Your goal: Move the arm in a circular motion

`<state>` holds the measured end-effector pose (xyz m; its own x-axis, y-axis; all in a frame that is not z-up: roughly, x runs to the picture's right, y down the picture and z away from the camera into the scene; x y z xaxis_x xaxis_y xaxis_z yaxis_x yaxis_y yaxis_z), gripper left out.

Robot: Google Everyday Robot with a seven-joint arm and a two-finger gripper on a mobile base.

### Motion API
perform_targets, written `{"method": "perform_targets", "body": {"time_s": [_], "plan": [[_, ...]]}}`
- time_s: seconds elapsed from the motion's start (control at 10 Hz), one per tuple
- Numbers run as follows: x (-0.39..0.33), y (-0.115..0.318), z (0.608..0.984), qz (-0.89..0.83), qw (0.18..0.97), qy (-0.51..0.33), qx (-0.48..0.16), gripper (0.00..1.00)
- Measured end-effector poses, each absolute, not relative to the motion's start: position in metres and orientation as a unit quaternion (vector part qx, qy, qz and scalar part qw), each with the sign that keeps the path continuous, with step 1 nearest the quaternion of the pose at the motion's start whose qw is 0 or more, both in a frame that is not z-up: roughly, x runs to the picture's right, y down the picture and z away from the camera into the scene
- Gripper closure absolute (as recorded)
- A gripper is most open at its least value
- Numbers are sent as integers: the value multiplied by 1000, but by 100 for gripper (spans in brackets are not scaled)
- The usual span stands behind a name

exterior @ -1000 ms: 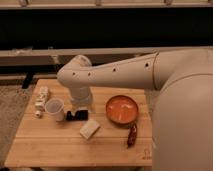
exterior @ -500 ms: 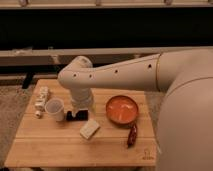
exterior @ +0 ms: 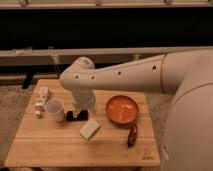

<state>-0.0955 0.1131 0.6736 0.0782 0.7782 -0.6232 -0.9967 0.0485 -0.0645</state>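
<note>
Shifted slightly rightward since the earlier frame: arm (exterior: 125, 75) reaching in from the right over table (exterior: 60, 150).
Near to far: block (exterior: 90, 129); gripper (exterior: 77, 115) raised above the tabletop between cup (exterior: 55, 109) and bowl (exterior: 122, 109), its state cannot be told; elbow above.

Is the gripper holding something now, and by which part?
It cannot be told: the pale gripper is raised above the wooden table, beside the white cup.

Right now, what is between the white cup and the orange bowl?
In the camera view: the arm reaches down there, its pale hand raised above the table, close beside the cup.
</note>
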Motion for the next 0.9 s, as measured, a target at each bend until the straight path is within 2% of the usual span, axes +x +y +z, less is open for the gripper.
{"method": "perform_targets", "body": {"time_s": [0.9], "plan": [[-76,121,664,658,677,217,-247,35]]}}
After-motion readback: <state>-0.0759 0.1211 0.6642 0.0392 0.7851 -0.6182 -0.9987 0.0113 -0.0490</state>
